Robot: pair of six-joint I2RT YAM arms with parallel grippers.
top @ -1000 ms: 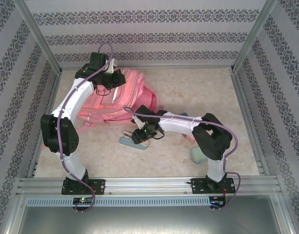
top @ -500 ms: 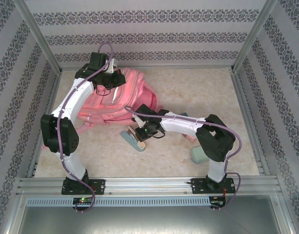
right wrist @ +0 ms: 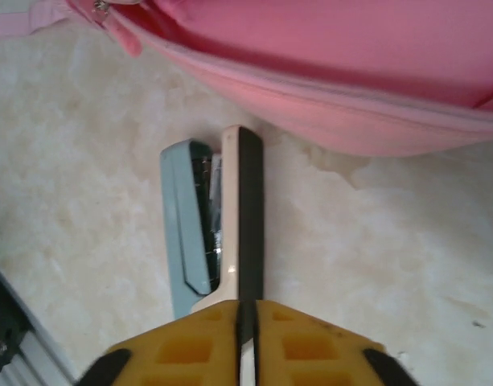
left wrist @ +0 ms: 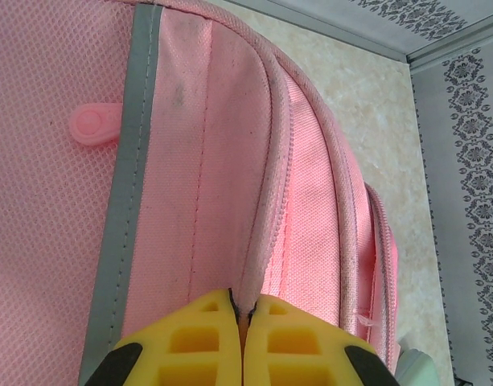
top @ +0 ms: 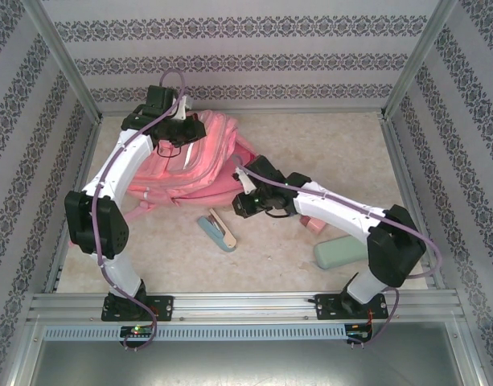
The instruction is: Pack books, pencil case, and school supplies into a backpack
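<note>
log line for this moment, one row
left tool: shut on backpack | right tool: over stapler, empty | stapler: on table

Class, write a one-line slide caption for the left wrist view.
The left tool, shut, pinches a piped edge of the pink backpack; a round pink tab sits on its mesh panel.

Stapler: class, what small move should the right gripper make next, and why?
Probably down towards the stapler, jaws open, to grasp it. The right gripper is nearly shut above the table, holding nothing, and the stapler lies beside the backpack.
</note>
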